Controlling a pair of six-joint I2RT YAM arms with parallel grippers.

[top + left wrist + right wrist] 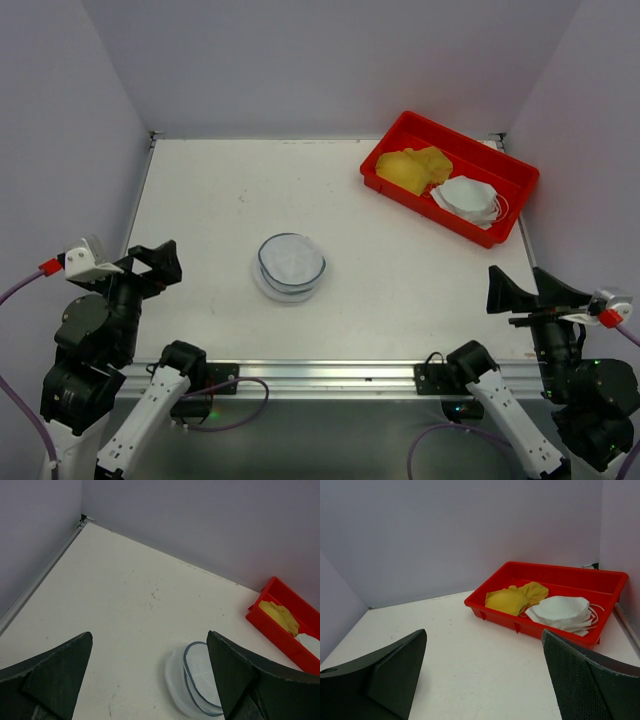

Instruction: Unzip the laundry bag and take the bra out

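The laundry bag (290, 266) is a small round white mesh case with a grey-blue zipper line round its rim. It lies flat near the middle of the table. It also shows at the bottom of the left wrist view (194, 682), partly behind my right finger. I cannot make out what is inside it. My left gripper (150, 262) is open and empty at the table's near left, well apart from the bag. In its own view it (150, 642) hangs above the table. My right gripper (520, 290) is open and empty at the near right, and it (484, 640) faces the tray.
A red plastic tray (420, 205) stands at the back right. It holds a crumpled yellow garment (412, 170) and a white garment with straps (468, 195). The tray also shows in the right wrist view (520, 622) and the left wrist view (280, 630). Grey walls enclose the table.
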